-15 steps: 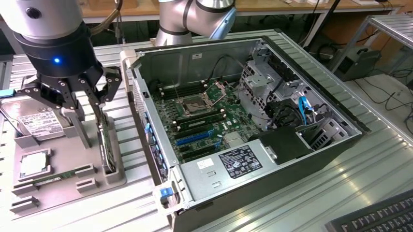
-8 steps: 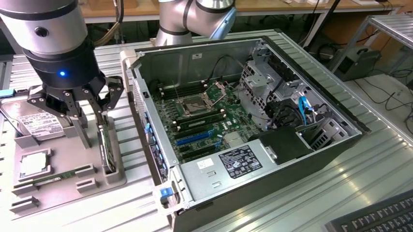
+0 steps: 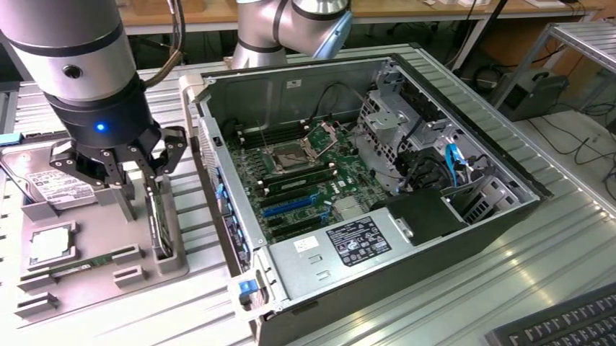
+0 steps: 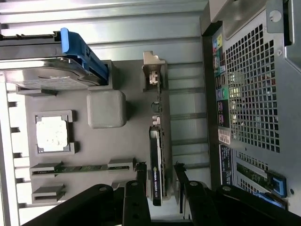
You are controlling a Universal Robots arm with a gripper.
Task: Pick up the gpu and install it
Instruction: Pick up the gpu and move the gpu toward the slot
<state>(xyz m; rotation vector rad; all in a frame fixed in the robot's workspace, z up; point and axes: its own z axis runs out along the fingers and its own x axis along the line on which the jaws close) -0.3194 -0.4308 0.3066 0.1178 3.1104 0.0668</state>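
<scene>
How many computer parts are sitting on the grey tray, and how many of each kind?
hard drive: 1
chip: 1
memory stick: 1
gpu: 1
Total: 4

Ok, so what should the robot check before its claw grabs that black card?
1. Claw open: ok.
2. Claw straddling the gpu: ok.
3. gpu standing on edge in the gray holder tray: ok.
4. Claw low enough for a firm grip: cannot tell.
5. Computer case open, with the motherboard uncovered: ok.
</scene>
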